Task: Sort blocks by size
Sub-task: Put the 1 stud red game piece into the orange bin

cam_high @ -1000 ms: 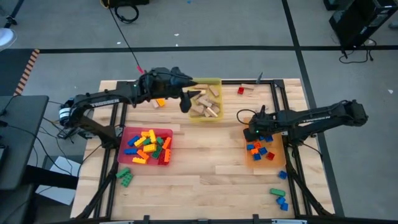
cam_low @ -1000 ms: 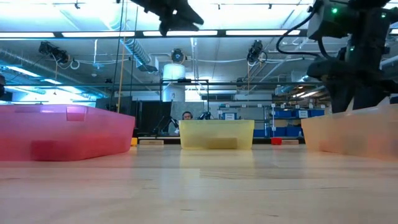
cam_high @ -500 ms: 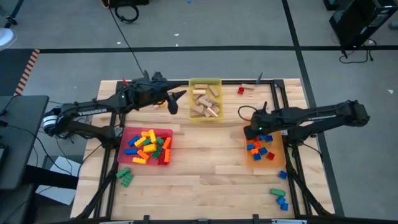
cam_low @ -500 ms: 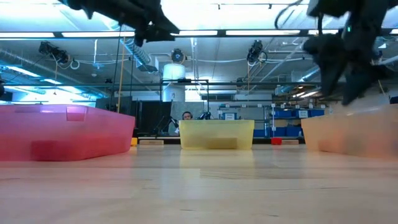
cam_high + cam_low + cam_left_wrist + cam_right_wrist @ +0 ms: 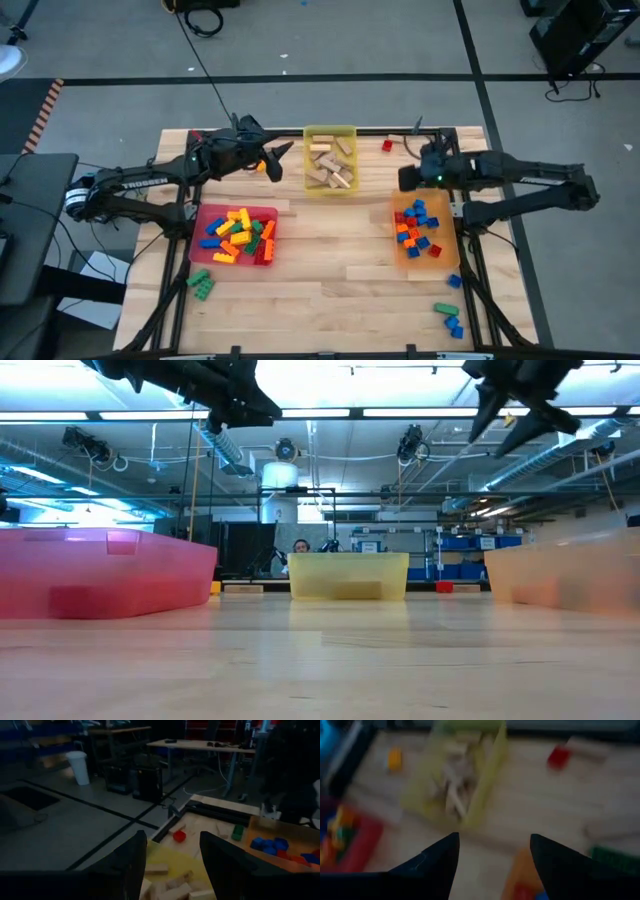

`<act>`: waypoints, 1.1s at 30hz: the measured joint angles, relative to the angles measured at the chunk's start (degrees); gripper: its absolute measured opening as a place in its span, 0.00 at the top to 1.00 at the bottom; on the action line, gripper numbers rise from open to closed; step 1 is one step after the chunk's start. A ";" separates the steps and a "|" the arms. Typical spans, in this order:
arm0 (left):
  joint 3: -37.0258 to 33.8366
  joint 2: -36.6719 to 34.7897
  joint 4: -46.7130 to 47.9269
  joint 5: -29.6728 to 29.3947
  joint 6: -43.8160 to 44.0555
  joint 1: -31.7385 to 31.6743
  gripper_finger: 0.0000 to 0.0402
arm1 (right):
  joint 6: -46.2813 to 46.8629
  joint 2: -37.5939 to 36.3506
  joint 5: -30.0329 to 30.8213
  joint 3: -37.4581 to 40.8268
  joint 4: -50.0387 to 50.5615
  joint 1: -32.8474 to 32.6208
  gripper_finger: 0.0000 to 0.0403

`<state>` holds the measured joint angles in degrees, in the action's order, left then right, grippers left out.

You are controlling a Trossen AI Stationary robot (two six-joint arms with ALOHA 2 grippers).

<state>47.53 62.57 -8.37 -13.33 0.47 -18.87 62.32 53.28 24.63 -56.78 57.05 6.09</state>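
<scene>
Dark fingers of the left gripper (image 5: 283, 160) stand parted with nothing between them, raised beside the yellow tray (image 5: 330, 135) of tan wooden blocks (image 5: 331, 166). The right gripper (image 5: 408, 179) – jaws spread, empty too – hangs above the orange tray (image 5: 452, 250) of small bricks (image 5: 415, 228). Longer bricks (image 5: 236, 234) fill the red tray (image 5: 203, 211) (strays lie on the table (image 5: 330, 270)).

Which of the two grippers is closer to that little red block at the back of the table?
The right gripper. It hangs just in front of the red block, slightly to its right. The left gripper is farther off, beyond the yellow tray.
</scene>
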 joint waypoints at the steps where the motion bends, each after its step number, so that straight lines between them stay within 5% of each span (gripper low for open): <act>1: 0.00 0.00 -0.14 -0.15 -0.35 0.00 0.52 | -0.49 0.00 1.33 -0.23 -0.99 0.93 0.36; 6: 0.01 0.41 -0.79 -0.15 -0.41 0.00 0.52 | -7.44 0.81 0.56 -0.42 -10.63 7.27 0.36; 14: 0.07 2.17 -1.53 -0.14 -0.24 0.00 0.52 | -16.91 9.11 -9.05 -0.49 -25.61 17.80 0.36; 20: 0.07 2.39 -0.94 -0.14 0.16 0.00 0.52 | -19.01 18.63 -16.24 -6.22 -23.68 26.33 0.36; 33: 0.07 3.48 -1.07 -1.16 -0.16 -0.26 0.52 | -18.66 41.57 -16.95 -23.04 -7.55 39.97 0.36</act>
<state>47.59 66.04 -9.44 -14.49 0.32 -19.14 43.66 94.85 7.69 -79.82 49.49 46.06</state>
